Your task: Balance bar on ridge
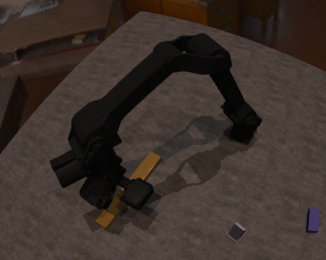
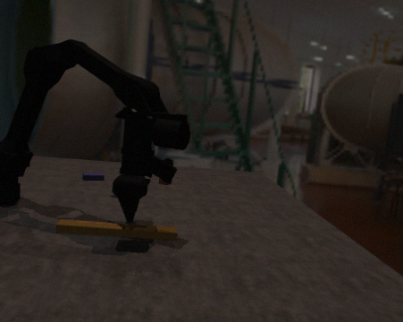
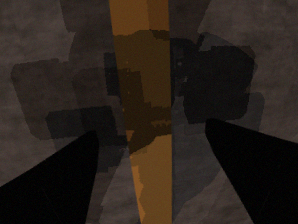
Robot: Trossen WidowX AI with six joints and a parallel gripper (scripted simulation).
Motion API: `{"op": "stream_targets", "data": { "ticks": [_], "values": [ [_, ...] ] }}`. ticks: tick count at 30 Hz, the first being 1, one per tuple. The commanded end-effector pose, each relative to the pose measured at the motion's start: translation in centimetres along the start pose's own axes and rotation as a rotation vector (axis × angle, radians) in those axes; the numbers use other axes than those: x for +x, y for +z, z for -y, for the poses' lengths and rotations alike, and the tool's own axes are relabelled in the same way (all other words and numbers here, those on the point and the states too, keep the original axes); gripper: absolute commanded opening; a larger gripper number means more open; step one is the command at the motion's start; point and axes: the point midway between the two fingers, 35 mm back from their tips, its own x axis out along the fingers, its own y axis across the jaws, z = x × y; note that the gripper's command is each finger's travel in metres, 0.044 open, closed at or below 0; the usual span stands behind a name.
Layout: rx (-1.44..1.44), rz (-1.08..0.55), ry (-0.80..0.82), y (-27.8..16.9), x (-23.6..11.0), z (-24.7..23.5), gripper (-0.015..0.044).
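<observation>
Dim hall structures and a green scaffold are seen behind a mottled grey desk [image 1: 213, 173], on which everything is laid out. The pick-up step is judged to be in hand: the hand [image 2: 130, 219] is poised point-down right over the bar [image 1: 134, 184], with its fingers spread and nothing clamped between them. In the wrist view the orange bar [image 3: 143, 116] is seen running lengthwise straight up the gap, with one dark finger [image 3: 47, 209] to each side and a margin of desk showing between each finger and the bar's edges. From the exterior view the bar [image 2: 89, 228] is seen lying flat on the desk, and the hand's tip appears to be at or just above its top face, somewhat toward the nearer end rather than dead centre; contact cannot be confirmed. The ridge [image 1: 237, 232] is taken to be the small grey wedge well apart from the bar, with a purple block [image 1: 313, 219] farther off. Next, a squeeze across the bar's width is called for, then a lift and a carry to the ridge, with the bar's middle to be set on the crest.
</observation>
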Motion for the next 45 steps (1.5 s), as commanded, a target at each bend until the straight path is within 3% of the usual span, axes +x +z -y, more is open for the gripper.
{"op": "stream_targets", "data": {
  "ticks": [1,20,35,42,45],
  "values": [
    [-0.007,0.007,0.004,0.0,0.8,-0.1,0.0315],
    [-0.007,0.007,0.004,0.1,3.3,-0.1,0.0315],
    [-0.007,0.007,0.004,0.1,3.3,-0.1,0.0315],
    [0.000,0.003,-0.001,0.0,3.3,0.0,0.0131],
    [0.000,0.003,-0.001,0.0,3.3,0.0,0.0111]
  ]
}}
